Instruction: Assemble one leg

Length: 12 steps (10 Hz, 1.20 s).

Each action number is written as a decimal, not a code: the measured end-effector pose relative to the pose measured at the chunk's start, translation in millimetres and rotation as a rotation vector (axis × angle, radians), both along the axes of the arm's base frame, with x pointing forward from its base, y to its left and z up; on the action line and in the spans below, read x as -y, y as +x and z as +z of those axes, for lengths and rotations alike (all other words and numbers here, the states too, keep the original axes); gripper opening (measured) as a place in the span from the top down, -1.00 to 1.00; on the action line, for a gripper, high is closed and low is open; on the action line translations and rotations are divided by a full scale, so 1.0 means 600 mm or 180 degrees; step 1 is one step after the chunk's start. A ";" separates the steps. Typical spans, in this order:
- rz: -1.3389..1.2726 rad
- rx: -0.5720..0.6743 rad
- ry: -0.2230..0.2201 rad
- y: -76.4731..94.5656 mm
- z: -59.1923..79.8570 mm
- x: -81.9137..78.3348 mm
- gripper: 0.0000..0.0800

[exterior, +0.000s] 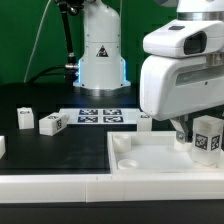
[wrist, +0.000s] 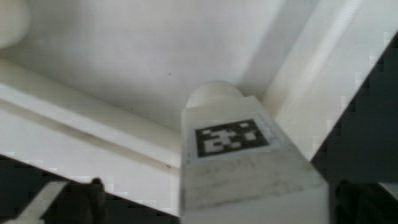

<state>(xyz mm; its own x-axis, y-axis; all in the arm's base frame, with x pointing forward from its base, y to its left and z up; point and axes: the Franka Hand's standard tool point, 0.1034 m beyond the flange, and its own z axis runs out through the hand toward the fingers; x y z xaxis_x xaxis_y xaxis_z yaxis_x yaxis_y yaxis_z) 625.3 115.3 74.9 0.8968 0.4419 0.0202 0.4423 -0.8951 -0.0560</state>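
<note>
The leg (wrist: 240,150), a small white oblong block with a black-and-white tag, fills the middle of the wrist view between my dark fingertips (wrist: 82,197). In the exterior view the leg (exterior: 207,135) stands under the hand at the right, tag facing the camera. My gripper (exterior: 195,132) is open around it, just over the right part of the large white square piece (exterior: 150,158). That piece's raised rim and inner floor (wrist: 125,60) lie right below the leg. The leg rests on the piece.
Three more white tagged blocks lie at the exterior view's left (exterior: 25,118), (exterior: 51,123), (exterior: 2,146), and one (exterior: 145,122) lies behind the square piece. The marker board (exterior: 98,115) lies in front of the robot base (exterior: 100,60).
</note>
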 end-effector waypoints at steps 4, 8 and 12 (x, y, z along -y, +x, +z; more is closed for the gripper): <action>-0.0122 -0.0008 0.0001 0.000 0.000 0.000 0.28; -0.1192 -0.0117 0.0128 0.001 -0.001 0.001 0.28; -0.2793 -0.0226 0.0190 0.003 -0.003 0.003 0.27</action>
